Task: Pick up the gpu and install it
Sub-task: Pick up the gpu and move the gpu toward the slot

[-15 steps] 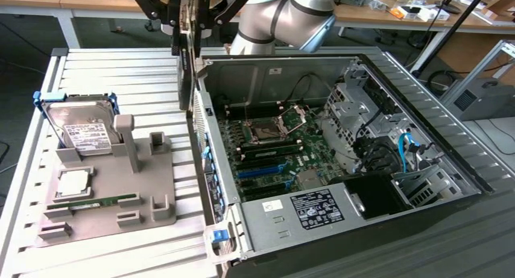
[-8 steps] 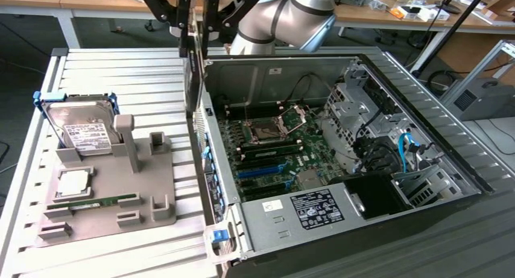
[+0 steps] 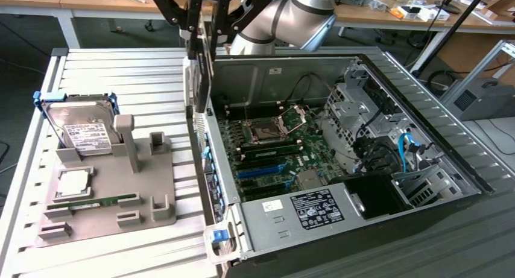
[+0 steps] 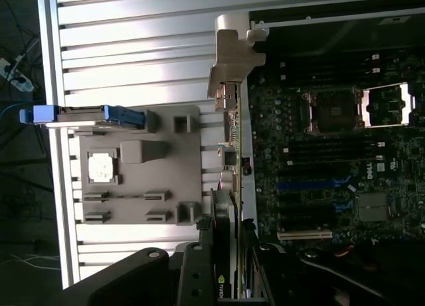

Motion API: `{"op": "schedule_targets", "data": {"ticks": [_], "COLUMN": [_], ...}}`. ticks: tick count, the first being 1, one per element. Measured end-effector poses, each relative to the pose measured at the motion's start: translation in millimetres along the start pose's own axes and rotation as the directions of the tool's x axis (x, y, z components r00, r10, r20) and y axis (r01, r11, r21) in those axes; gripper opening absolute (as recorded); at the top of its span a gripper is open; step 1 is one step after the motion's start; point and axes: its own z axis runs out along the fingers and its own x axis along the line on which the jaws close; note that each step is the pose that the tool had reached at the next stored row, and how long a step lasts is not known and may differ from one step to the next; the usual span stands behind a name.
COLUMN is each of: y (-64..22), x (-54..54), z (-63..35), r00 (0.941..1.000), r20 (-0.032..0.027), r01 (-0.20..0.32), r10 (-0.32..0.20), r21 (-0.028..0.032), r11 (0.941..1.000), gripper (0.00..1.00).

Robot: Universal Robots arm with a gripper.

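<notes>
The grey arm (image 3: 290, 15) reaches in from the far side, and its gripper (image 3: 201, 23) has the gpu (image 3: 201, 73) pinched by its top end, the dark card hanging upright and edge-on. The card sits right over the open computer case's (image 3: 266, 70) wall on the exterior view's left; whether it touches that wall I cannot tell. Inside the case lie the green motherboard (image 3: 278, 154), an open processor socket (image 3: 269, 130) and blue slots (image 3: 262, 169). Further toward the exterior view's left, on the slatted table (image 3: 120, 67), a grey fixture (image 3: 105, 227) holds a silver hard drive (image 3: 81, 132) standing on edge, a square chip (image 3: 74, 181) and a green memory stick (image 3: 93, 201).
</notes>
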Motion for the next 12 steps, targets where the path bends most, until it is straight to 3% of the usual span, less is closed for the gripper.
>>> {"op": "schedule_targets", "data": {"ticks": [12], "y": [0.8], "x": [-14.3], "z": [5.1], "r00": [0.9999], "r20": [-0.0124], "r01": [-0.001], "r10": [0.001], "r21": [0.0009], "r11": [1.0], "gripper": [0.27]}}
